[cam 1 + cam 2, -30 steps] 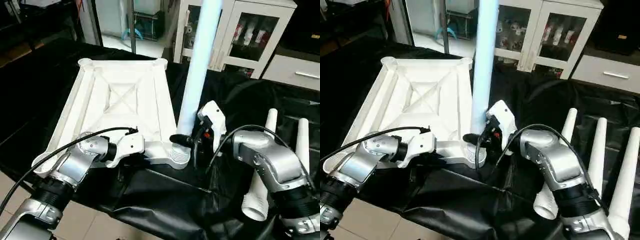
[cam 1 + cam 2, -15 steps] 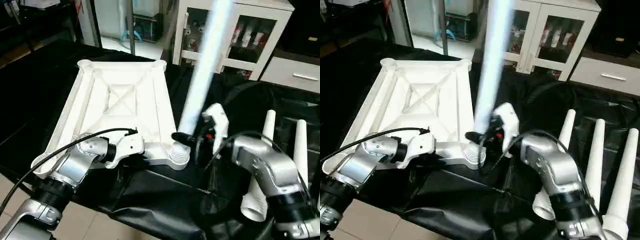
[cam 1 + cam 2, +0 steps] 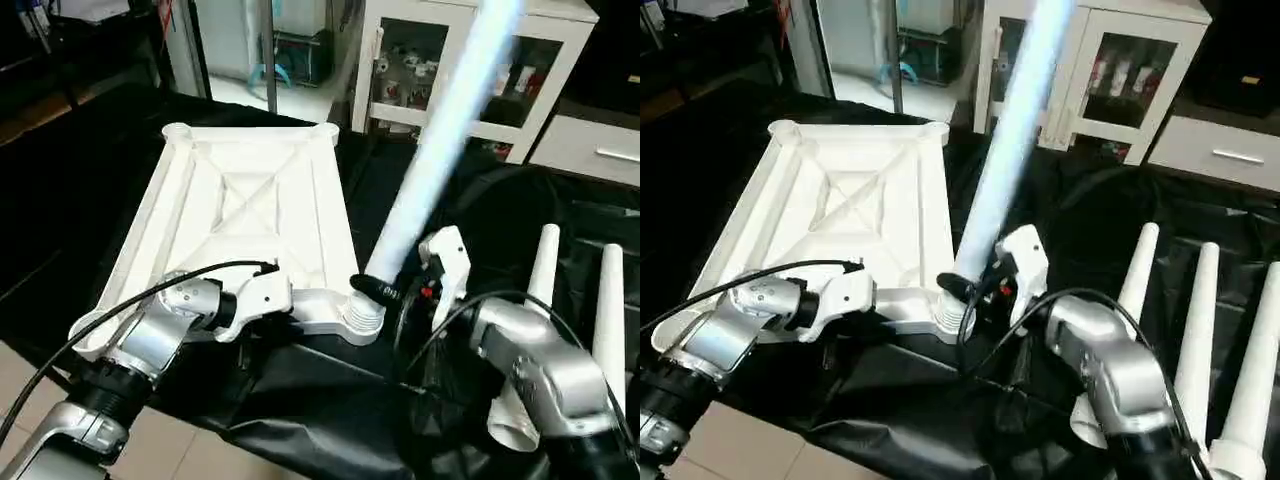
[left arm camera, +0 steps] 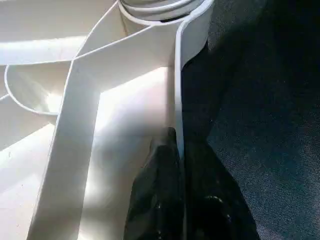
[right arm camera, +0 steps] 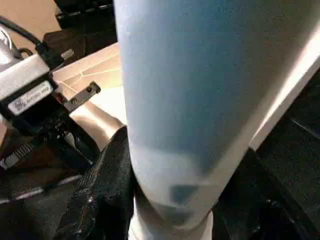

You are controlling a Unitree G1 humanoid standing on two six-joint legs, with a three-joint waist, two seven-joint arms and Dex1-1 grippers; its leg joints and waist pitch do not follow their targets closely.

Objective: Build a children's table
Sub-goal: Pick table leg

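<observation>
Held in the right jaws [image 3: 385, 292], pinched low, a white leg [image 3: 440, 150] tilting up and rightward, foot at the near-right corner socket [image 3: 362, 315] of the upturned tabletop [image 3: 240, 200]; left jaws [image 4: 175, 170] clamped on its near rim.

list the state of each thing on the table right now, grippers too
tabletop: upside down, ribbed underside up
held leg: base at the near right corner socket, leaning right, not upright
spare legs: lying loose on the black cover, at right
left gripper: fingers shut on the tabletop's near rim
right gripper: fingers clamped on the held leg's base
</observation>
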